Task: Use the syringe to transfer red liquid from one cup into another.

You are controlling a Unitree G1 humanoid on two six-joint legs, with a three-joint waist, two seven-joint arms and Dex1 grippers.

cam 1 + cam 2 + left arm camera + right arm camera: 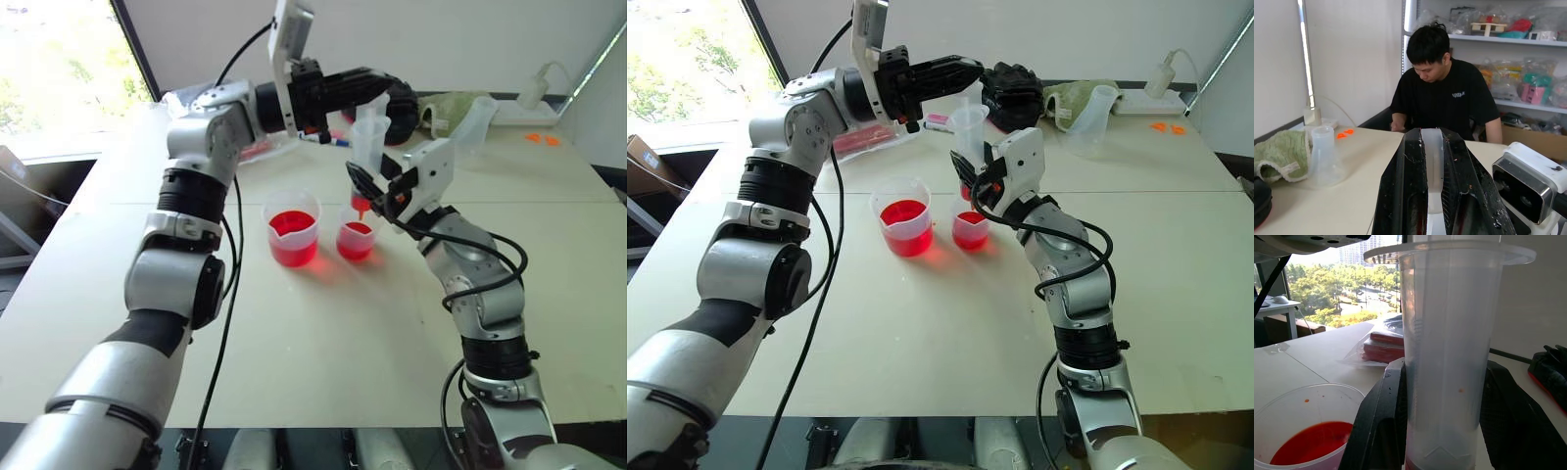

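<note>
Clear syringe [969, 137]: stands upright over the smaller cup [970, 230], orange-red nozzle pointing down into it, red liquid in the lower end of the barrel.
Right gripper [972, 174]: clenched on the syringe barrel, one black finger on each side.
Left gripper [965, 69]: fingers pressed together on the plunger stem at the syringe top, reaching in from the left.
Smaller cup: on the white table [1176, 245], holding red liquid [970, 235].
Larger beaker [903, 216]: just beside the smaller cup, on its left, red liquid in it too.
Frosted jug [1089, 119]: farther back on the table, near a green cloth [1068, 95].
Person [1442, 90]: in a black shirt, seated across the table in the left wrist view.
</note>
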